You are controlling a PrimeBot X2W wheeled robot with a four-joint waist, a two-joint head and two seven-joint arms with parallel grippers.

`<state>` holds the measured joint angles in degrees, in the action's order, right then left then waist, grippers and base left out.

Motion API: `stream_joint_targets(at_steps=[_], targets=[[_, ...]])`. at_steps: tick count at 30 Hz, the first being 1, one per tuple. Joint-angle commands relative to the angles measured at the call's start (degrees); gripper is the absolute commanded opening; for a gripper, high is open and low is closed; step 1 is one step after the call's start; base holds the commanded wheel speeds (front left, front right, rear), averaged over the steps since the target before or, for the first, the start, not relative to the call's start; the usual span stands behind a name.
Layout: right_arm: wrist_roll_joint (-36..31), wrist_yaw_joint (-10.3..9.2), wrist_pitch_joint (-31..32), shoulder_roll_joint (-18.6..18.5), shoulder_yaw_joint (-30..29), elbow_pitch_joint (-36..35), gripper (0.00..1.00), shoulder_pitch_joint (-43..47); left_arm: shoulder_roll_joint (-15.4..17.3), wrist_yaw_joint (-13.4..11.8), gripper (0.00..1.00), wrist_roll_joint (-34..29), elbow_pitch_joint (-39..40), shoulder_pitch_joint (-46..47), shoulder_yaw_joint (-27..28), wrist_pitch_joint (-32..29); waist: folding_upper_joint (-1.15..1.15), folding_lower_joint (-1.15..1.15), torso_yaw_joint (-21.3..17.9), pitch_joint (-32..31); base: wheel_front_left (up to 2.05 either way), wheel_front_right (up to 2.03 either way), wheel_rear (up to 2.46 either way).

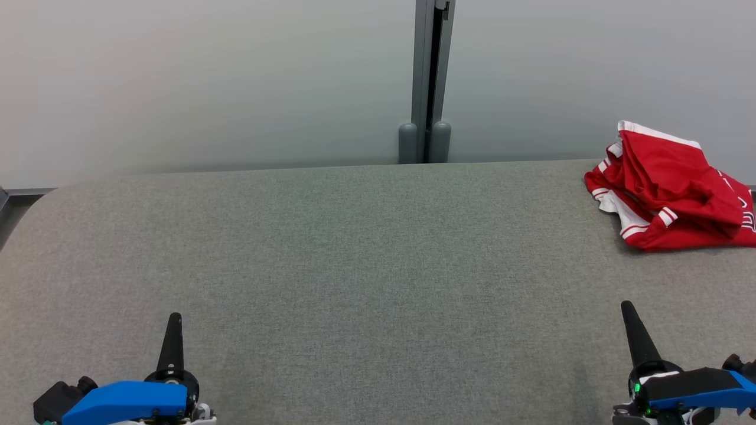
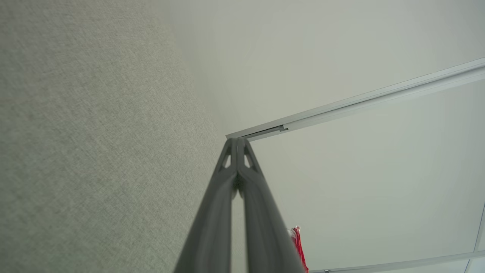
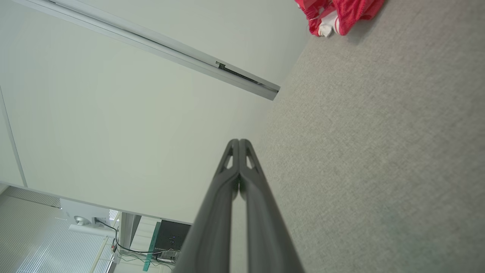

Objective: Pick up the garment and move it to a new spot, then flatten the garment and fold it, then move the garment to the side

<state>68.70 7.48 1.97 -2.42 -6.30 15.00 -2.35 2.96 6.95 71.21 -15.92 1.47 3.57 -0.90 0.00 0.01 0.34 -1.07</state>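
Two claws here, both pinched fully shut with nothing in them. The left gripper (image 1: 174, 319) sits over the table (image 1: 354, 265) at its near left edge, and the right gripper (image 1: 626, 307) at the near right. One garment (image 1: 673, 189), a crumpled red-and-white heap, lies at the far right corner, well apart from both.

The wide grey fabric-covered worktop (image 1: 354, 265) has a rounded corner at ten o'clock. A crumpled red cloth garment (image 1: 667, 189) with white stripes lies on it at two o'clock, near the far edge.
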Motion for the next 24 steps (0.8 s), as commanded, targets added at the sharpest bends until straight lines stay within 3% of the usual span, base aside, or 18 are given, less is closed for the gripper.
stream_joint_targets(at_steps=[1,24], targets=[[1.2,0.02,0.3,-0.5,-0.2,-0.7,0.00,-1.2,0.0,0.4,0.00,1.0,0.7,1.6,0.5,-0.2,0.00,0.00,0.0,0.0,0.00,0.00,0.00],[13.5,0.02,2.7,-0.6,-0.3,-0.9,0.00,-2.9,-0.1,0.6,0.00,12.0,1.4,3.6,2.0,-3.3,0.00,-0.01,-0.2,0.6,0.00,0.00,0.00]])
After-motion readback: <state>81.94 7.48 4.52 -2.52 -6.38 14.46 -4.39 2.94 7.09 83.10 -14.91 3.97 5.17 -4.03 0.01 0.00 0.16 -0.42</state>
